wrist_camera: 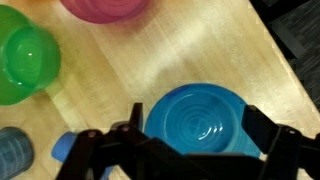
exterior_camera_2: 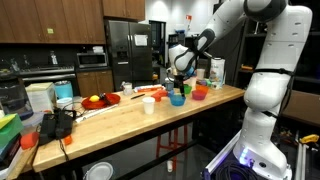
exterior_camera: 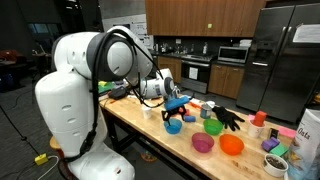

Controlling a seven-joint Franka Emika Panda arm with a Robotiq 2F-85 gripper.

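Observation:
My gripper (wrist_camera: 192,130) is open and hangs straight above a blue bowl (wrist_camera: 196,122) on the wooden table. The bowl sits between the two fingers in the wrist view and looks empty. In both exterior views the gripper (exterior_camera: 176,104) (exterior_camera_2: 180,80) is a little above the blue bowl (exterior_camera: 173,126) (exterior_camera_2: 177,99), not touching it. A green bowl (wrist_camera: 25,65) and a pink bowl (wrist_camera: 102,8) lie beyond it in the wrist view. A small blue cup (wrist_camera: 14,154) is at the lower left edge.
On the table (exterior_camera: 140,125) stand a green bowl (exterior_camera: 213,127), a pink bowl (exterior_camera: 203,143), an orange bowl (exterior_camera: 232,146), a white cup (exterior_camera_2: 149,104), a red plate (exterior_camera_2: 98,100) and a black glove (exterior_camera: 228,117). The table edge runs close to the blue bowl.

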